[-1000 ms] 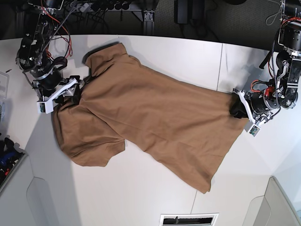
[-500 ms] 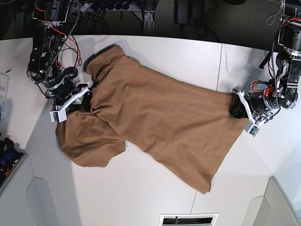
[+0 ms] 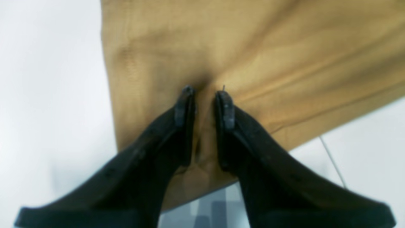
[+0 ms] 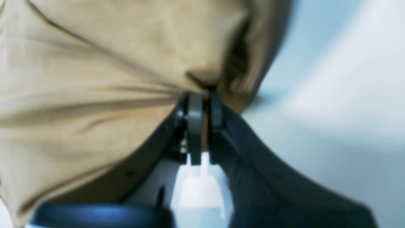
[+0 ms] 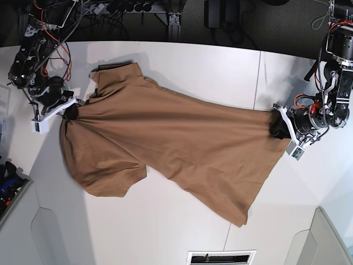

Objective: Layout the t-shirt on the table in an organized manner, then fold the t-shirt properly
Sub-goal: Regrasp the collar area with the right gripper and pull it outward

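From above, the t-shirt (image 5: 165, 146) lies spread across the middle of the white table (image 5: 215, 66), stretched in a long slant from about 10 o'clock, where the neck end sits, down to a loose corner near 5 o'clock; one short sleeve sticks up toward 11 o'clock and the other rounds out toward 8 o'clock. Only this base view shows both arms at once: the right gripper (image 5: 69, 112) at the shirt's 9 o'clock edge and the left gripper (image 5: 279, 127) at its 3 o'clock edge, with the cloth drawn fairly taut between them. The wrist views give what the overhead cannot. In the left wrist view the left gripper (image 3: 205, 98) has its two dark fingers (image 3: 185, 107) standing a little apart with a thick fold of tan cloth (image 3: 253, 47) pinched between them, and creases fan out from the tips toward 2 o'clock; a thin dark line on the tabletop (image 3: 47, 95) runs at 4 o'clock. In the right wrist view the right gripper (image 4: 202, 101) is pressed nearly together on a gathered bunch of the shirt (image 4: 95, 79), which drapes beside the left finger and leaves both tips in sight; the picture is blurred. No brand, label or writing can be read in any view.
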Controlling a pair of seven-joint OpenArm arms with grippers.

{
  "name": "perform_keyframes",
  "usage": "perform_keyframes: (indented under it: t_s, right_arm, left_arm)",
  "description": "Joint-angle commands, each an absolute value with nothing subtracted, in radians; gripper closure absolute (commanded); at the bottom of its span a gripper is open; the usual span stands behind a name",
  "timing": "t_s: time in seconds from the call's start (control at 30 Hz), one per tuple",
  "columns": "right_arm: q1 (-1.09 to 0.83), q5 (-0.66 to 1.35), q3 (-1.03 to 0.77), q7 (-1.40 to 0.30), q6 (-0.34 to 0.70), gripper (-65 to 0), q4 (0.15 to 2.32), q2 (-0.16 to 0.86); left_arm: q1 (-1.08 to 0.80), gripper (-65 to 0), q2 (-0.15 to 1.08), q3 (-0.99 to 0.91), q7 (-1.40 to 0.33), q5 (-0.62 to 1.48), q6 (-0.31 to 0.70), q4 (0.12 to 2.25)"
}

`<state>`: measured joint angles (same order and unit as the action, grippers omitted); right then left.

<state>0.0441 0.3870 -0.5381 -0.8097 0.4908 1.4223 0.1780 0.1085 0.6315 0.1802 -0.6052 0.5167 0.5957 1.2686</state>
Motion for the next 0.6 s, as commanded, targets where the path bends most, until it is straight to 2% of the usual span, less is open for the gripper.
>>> perform_keyframes:
  t_s: [0.0,0.13,0.17,0.27,0.33,0.57]
  right_arm:
    - [0.046,0.384,-0.559,-0.819,0.479,-1.7,1.431,0.210]
    - [0.028,0.463,-0.587,-0.816,0.491,-2.7,1.431,0.265]
    - [0.023,0.480,-0.588,-0.815,0.504,-6.0,1.431,0.274]
    - [0.013,0.518,-0.591,-0.815,0.505,-22.8,1.432,0.289]
    - [0.012,0.532,-0.598,-0.815,0.506,-31.3,1.432,0.288]
    - [0.008,0.690,-0.656,-0.814,0.547,-32.1,1.478,0.282]
  left_arm:
    - [0.113,-15.6,0.649,0.178,-0.655,0.481,0.588,1.267]
    - [0.114,-15.6,0.649,0.177,-0.654,0.495,0.588,1.268]
    - [0.114,-15.6,0.649,0.177,-0.655,0.508,0.589,1.269]
    - [0.113,-15.6,0.649,0.177,-0.659,0.572,0.653,1.292]
    - [0.113,-15.6,0.649,0.177,-0.685,0.618,0.686,1.319]
    - [0.110,-15.6,0.677,0.177,-0.761,0.699,0.697,1.455]
